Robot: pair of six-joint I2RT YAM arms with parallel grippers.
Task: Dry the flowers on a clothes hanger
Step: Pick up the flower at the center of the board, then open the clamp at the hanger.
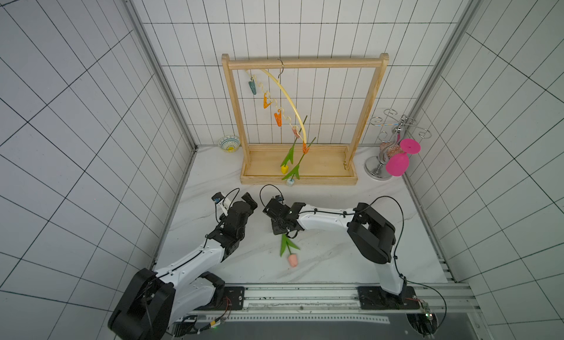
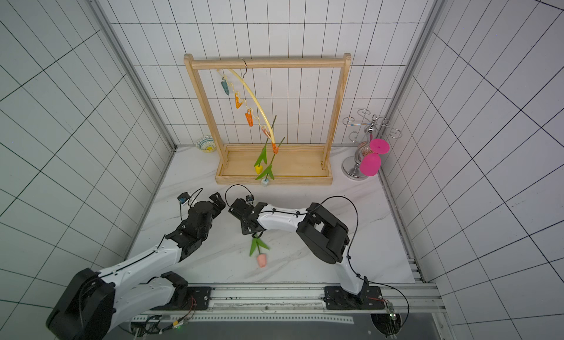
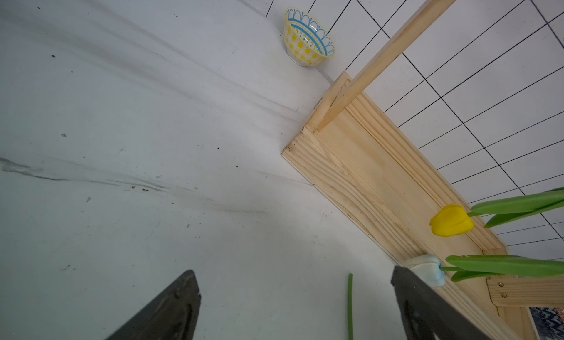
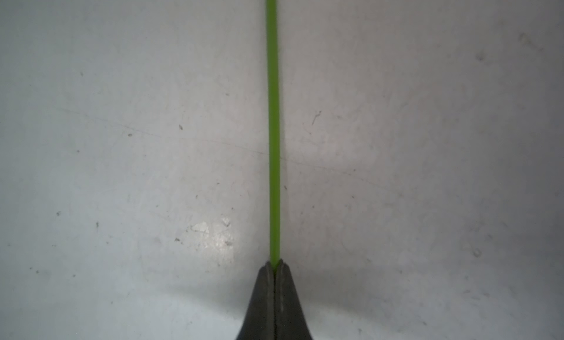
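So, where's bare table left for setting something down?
Bare: the strip between the bowl, the wooden rack and the left arm; also the stretch between the silver stand and the right arm. Crowded: mid-table around the pink tulip, and under the hanging tulips.

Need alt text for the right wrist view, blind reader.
The right pincer is shut on a thin green stem, which runs straight from its tips out of frame. Behind it lies a scuffed white tabletop; no bloom or leaves show.

Left gripper, jaws wide apart; right gripper pinched onto pink tulip's stem; left arm reaches forward, right arm leftward.
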